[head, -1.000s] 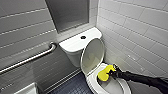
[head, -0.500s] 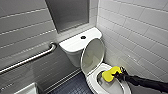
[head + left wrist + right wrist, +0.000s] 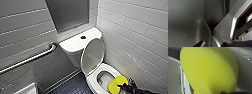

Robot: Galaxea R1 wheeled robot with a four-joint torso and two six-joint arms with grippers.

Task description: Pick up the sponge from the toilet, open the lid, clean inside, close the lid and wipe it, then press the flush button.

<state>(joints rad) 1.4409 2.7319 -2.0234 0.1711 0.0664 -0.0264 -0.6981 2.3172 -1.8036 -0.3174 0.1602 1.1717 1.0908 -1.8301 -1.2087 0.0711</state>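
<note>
Yellow sponge [image 3: 116,84] | clamped in right pincer [image 3: 123,86] | over toilet [image 3: 93,80] bowl rim

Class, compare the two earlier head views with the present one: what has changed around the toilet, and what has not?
The right gripper, jaws shut on the sponge, has carried it across the toilet bowl toward the rim nearer the robot, on its right. Nothing was picked up or released. The lid stays raised; the flush button is unchanged.
</note>
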